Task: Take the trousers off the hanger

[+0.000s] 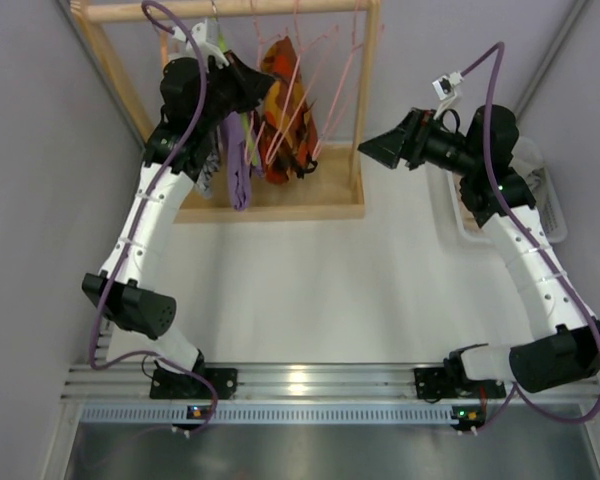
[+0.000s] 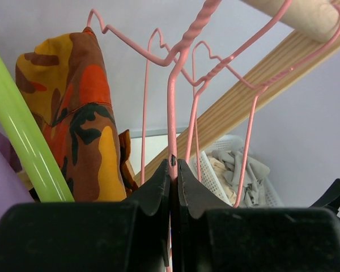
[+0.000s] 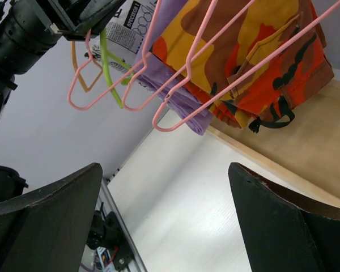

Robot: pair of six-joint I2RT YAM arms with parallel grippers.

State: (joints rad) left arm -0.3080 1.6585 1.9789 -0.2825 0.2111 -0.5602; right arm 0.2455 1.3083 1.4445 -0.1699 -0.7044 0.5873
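The orange, brown and yellow camouflage trousers (image 1: 285, 110) hang from the wooden rack's rail among several pink wire hangers. My left gripper (image 1: 252, 82) is up at the rail, just left of the trousers. In the left wrist view it (image 2: 174, 167) is shut on the wire of a pink hanger (image 2: 171, 107), with the trousers (image 2: 73, 124) to its left. I cannot tell whether the trousers hang on that wire. My right gripper (image 1: 377, 150) is open and empty in the air right of the rack, facing the trousers (image 3: 255, 56); its jaws stand wide apart (image 3: 164, 215).
The wooden rack (image 1: 280, 208) has a flat base and side posts. A purple garment (image 1: 238, 165) and a green hanger (image 2: 22, 136) hang left of the trousers. Empty pink hangers (image 3: 175, 73) stick out sideways. A white basket of cloth (image 1: 545, 200) stands at the right.
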